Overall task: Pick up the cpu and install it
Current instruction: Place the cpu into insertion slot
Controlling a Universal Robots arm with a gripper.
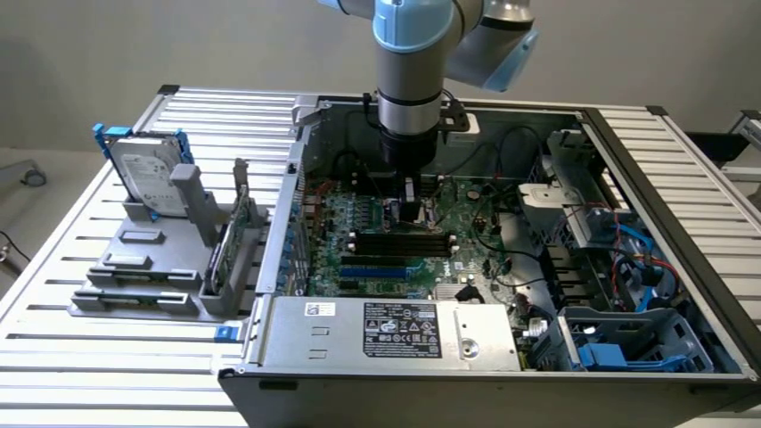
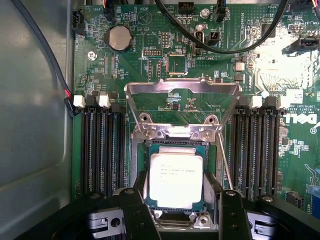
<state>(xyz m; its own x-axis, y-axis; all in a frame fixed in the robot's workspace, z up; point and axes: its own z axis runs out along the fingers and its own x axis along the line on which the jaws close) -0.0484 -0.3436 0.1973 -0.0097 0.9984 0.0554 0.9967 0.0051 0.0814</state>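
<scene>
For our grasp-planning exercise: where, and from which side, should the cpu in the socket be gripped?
Probably grip the cpu by two opposite side edges, from straight above: it lies flat, silver top up, with the load plate swung open. The open gripper straddles it.

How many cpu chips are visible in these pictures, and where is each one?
1. The cpu lies in the socket on the green board, just below the raised metal frame. Others may be hidden elsewhere inside the case.
</scene>
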